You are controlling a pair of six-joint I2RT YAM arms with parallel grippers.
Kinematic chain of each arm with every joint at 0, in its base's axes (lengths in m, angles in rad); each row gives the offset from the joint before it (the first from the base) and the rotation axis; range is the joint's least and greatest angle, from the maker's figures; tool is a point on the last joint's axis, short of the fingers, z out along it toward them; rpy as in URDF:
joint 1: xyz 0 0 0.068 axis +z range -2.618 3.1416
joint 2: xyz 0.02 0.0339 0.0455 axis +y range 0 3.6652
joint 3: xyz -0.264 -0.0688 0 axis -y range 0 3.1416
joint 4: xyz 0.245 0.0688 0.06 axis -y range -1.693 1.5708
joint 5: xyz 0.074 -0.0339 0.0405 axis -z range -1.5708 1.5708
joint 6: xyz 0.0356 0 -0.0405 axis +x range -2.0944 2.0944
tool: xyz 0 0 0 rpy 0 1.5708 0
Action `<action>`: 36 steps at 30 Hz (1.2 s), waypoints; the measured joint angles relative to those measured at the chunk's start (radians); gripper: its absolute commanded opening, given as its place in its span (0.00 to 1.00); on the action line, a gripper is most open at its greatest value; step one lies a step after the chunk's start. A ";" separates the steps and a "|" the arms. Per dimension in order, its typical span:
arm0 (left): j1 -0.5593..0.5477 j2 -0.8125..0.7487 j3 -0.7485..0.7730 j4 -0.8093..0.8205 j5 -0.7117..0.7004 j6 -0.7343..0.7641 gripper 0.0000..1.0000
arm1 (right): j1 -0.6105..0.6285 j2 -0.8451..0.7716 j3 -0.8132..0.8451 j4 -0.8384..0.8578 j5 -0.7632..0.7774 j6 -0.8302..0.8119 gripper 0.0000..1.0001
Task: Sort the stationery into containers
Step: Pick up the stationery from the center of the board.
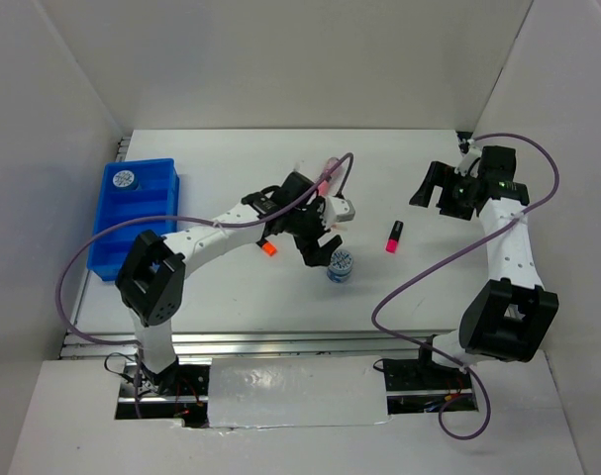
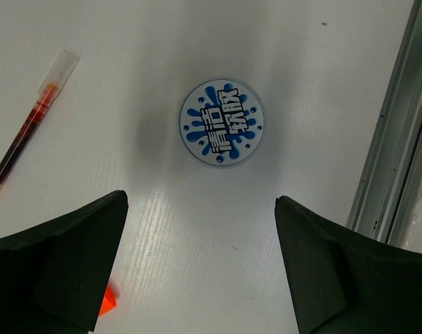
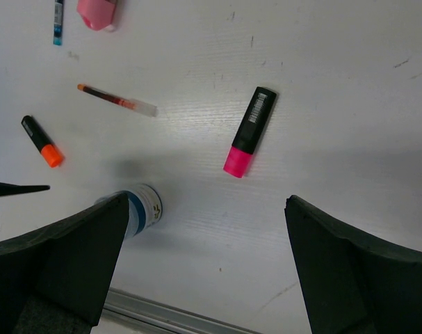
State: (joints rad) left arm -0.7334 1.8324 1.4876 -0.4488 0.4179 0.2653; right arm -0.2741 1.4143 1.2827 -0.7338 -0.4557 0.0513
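The left end effector (image 2: 200, 202) is hovering over a blue-white round tub (image 2: 222, 122) that is lying flat on the white table (image 2: 322, 83). Its jaws are standing wide apart and are holding nothing. The tub is sitting at 12 o'clock from the gap and is touching neither jaw. The arm is probably lining up to grab this tub, because a second round tub (image 1: 124, 179) is already lying in the far slot of the blue tray (image 1: 151, 213), at 9 o'clock on the table. The right end effector (image 3: 205, 202) is wide open and empty too, hanging above the black-pink highlighter (image 3: 249, 132), at 12 o'clock from its gap. A red pen (image 2: 30, 125) is lying at 9 o'clock from the first tub.
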 measured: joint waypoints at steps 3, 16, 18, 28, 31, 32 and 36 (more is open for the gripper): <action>-0.008 0.025 0.000 0.013 -0.005 0.019 0.99 | 0.000 0.000 0.000 0.000 -0.002 0.000 1.00; -0.082 0.119 -0.003 0.076 -0.001 0.046 0.99 | 0.000 0.000 0.000 0.000 -0.002 0.000 1.00; -0.092 0.140 -0.003 0.079 -0.002 0.046 0.99 | 0.000 0.000 0.000 0.000 -0.002 0.000 1.00; -0.113 0.185 0.003 0.121 -0.046 0.041 0.98 | 0.000 0.000 0.000 0.000 -0.002 0.000 1.00; -0.114 0.186 0.006 0.134 -0.064 0.039 0.97 | 0.000 0.000 0.000 0.000 -0.005 0.000 1.00; -0.114 0.186 0.009 0.139 -0.070 0.037 0.96 | 0.000 0.000 0.000 0.000 -0.005 0.000 1.00; -0.114 0.190 0.020 0.155 -0.081 0.019 0.93 | 0.000 0.000 -0.003 0.000 -0.005 0.000 1.00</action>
State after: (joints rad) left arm -0.8478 2.0224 1.5074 -0.2935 0.3367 0.2848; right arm -0.2741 1.4143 1.2800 -0.7341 -0.4606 0.0513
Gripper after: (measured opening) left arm 0.946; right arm 0.994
